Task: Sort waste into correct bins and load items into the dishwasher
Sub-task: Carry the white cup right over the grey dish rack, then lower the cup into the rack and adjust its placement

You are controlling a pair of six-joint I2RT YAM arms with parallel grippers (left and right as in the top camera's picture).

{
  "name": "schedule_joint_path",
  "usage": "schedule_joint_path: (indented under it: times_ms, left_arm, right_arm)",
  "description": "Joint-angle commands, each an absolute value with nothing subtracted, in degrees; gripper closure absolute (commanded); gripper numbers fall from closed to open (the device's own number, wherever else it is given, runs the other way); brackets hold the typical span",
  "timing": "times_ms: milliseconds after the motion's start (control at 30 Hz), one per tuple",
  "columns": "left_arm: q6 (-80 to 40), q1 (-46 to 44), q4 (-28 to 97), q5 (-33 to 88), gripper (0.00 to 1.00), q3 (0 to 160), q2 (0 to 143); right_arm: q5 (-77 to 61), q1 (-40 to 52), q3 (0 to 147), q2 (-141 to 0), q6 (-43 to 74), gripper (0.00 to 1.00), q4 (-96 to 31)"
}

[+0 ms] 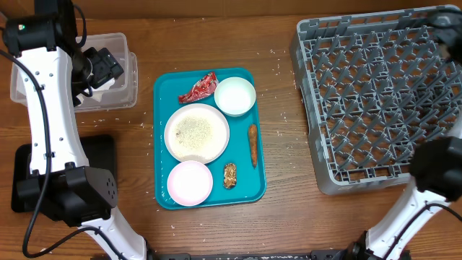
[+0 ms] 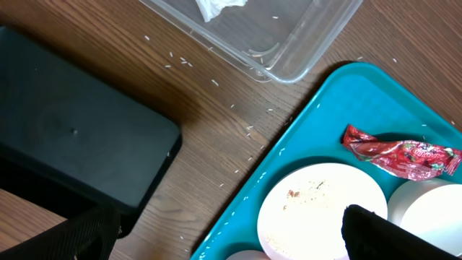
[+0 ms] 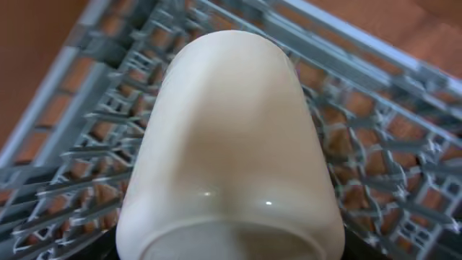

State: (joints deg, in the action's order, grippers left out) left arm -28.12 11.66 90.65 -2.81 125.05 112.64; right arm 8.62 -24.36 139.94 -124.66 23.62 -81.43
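Note:
A teal tray holds a red wrapper, a white bowl, a crumbed white plate, a pink bowl, an orange sausage-like piece and a brown snack bit. My left gripper hovers over the clear bin. It is open and empty, with the plate and wrapper off to the right. My right gripper is shut on a cream cup above the grey dish rack, at its far right corner. The cup hides the fingers.
The clear bin holds a white tissue. A black bin sits at the left, also in the left wrist view. Rice grains are scattered on the wooden table. The rack's tines lie under the cup.

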Motion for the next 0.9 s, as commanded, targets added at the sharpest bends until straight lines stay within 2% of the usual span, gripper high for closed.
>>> schedule_joint_path:
  times_ms: [0, 33, 67, 133, 233, 333, 467, 700, 800, 867]
  left_arm:
    - [-27.0, 11.62, 90.21, -3.57, 0.0, 125.29, 112.4]
    - [-27.03, 11.62, 90.11, -3.57, 0.0, 125.29, 112.4]
    - [-27.0, 11.62, 90.08, -3.55, 0.0, 125.29, 112.4]
    - [-27.03, 11.62, 89.93, -3.55, 0.0, 125.29, 112.4]
    - [-27.0, 11.62, 89.91, -3.55, 0.0, 125.29, 112.4]
    - [-27.0, 11.62, 89.91, -3.57, 0.0, 125.29, 112.4]
    - [-27.0, 11.62, 89.93, -3.57, 0.0, 125.29, 112.4]
    - [-27.0, 11.62, 89.84, -3.57, 0.0, 125.29, 112.4]
    - [-27.03, 11.62, 89.43, -3.55, 0.0, 125.29, 112.4]
    - [-27.03, 11.62, 89.25, -3.55, 0.0, 125.29, 112.4]
  right_arm:
    - [0.23, -27.16, 136.99, -123.46, 24.05, 0.52, -82.3]
    - [-0.84, -27.81, 136.25, -123.46, 24.05, 0.51, -82.85]
    - [-1.3, -28.18, 135.61, -123.46, 24.05, 0.44, -83.18]
    - [-1.41, -28.64, 134.58, -123.46, 24.03, 0.22, -84.07]
    - [-1.43, -28.62, 134.19, -123.46, 24.03, 0.18, -84.93]
    - [-1.43, -28.6, 134.19, -123.46, 24.03, 0.09, -85.47]
    - [-1.83, -28.56, 134.21, -123.44, 24.05, 0.05, -87.0]
    - [-9.54, -27.53, 136.11, -121.73, 23.62, 0.05, -89.23]
    - [-9.47, -25.39, 136.7, -119.79, 22.15, 0.02, -88.16]
    - [-4.23, -23.86, 136.7, -118.78, 21.08, 0.0, -86.83]
